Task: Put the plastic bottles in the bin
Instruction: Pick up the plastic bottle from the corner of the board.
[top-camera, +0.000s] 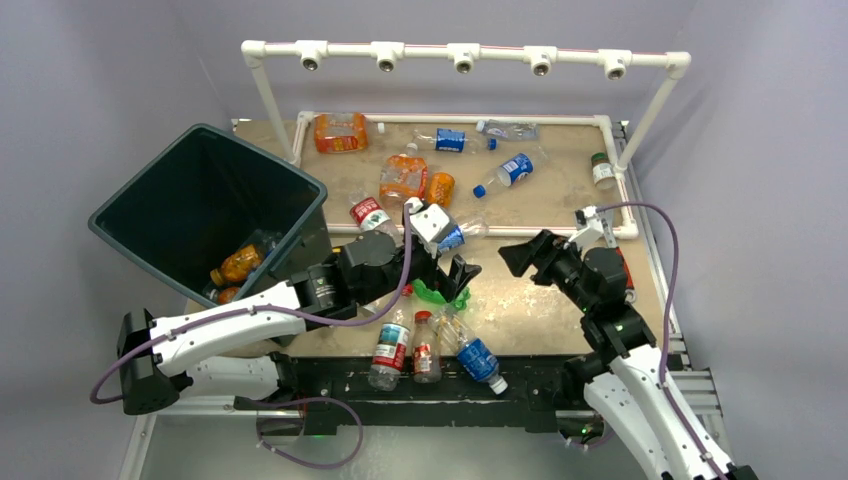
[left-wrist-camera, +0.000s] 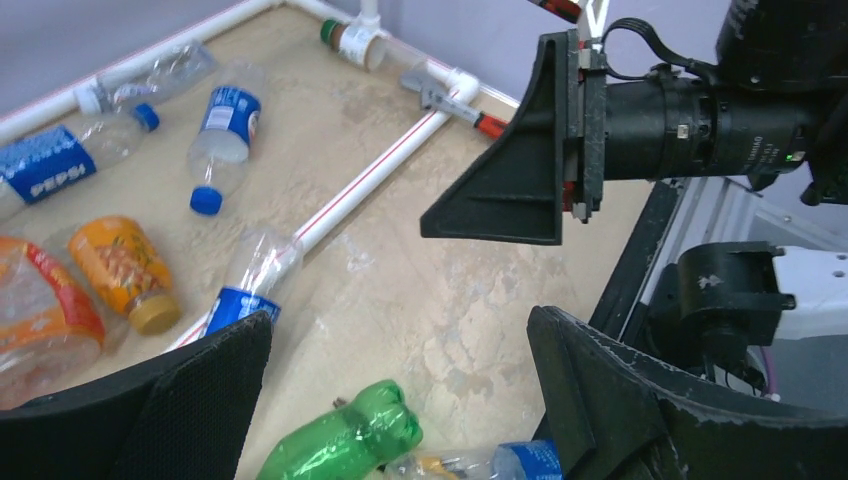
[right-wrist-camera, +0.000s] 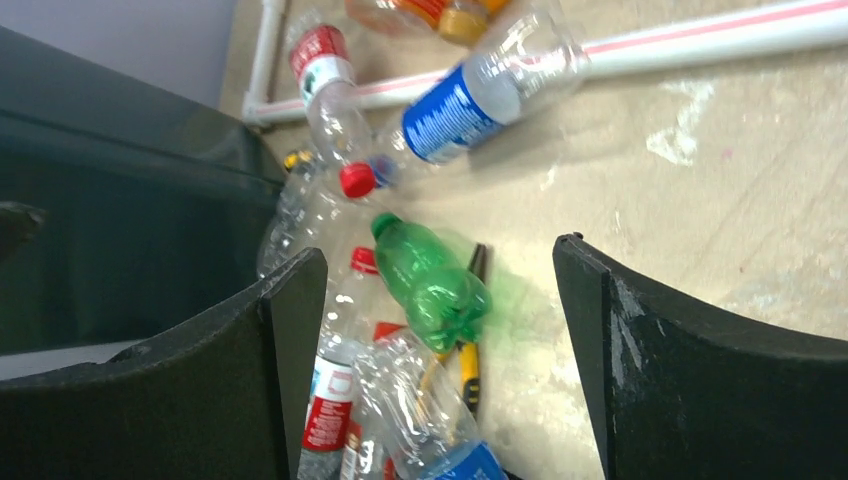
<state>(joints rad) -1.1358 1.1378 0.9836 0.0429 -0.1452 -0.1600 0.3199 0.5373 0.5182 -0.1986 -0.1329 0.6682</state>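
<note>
step in hand: picking the next bottle; nothing is being carried. left gripper (left-wrist-camera: 395, 330) is spread as wide as it shows, nothing between its fingers, hanging high above and beside the green bottle (right-wrist-camera: 430, 282), which lies on its side on the table (top-camera: 560, 300) in the middle, near the bin's near corner. right gripper (right-wrist-camera: 440, 255) also stands wide apart and empty, pointed across at the same green bottle from the other side; in the top view the two grippers face each other, near but apart. bin (top-camera: 210, 185) sits tilted at the left, two orange bottles (top-camera: 238, 265) lying in its bottom. most of the plastic bottles are outside it: a cluster of clear ones (top-camera: 425, 345) at the near edge just below the green one, two more along the white pipe rail (top-camera: 540, 228), and a scatter of orange and blue-labelled ones (top-camera: 450, 140) beyond the rail. judgement: early in the task, far more out than in. next move calls for one arm only on the green bottle; the left is closer to it and to the bin. it needs to drop until its fingers straddle the body across its width, close, lift, and swing left over the bin rim. caution: yellow-handled pliers (right-wrist-camera: 468, 365) lie touching, partly under, the green bottle; the grip should take the bottle alone.
</note>
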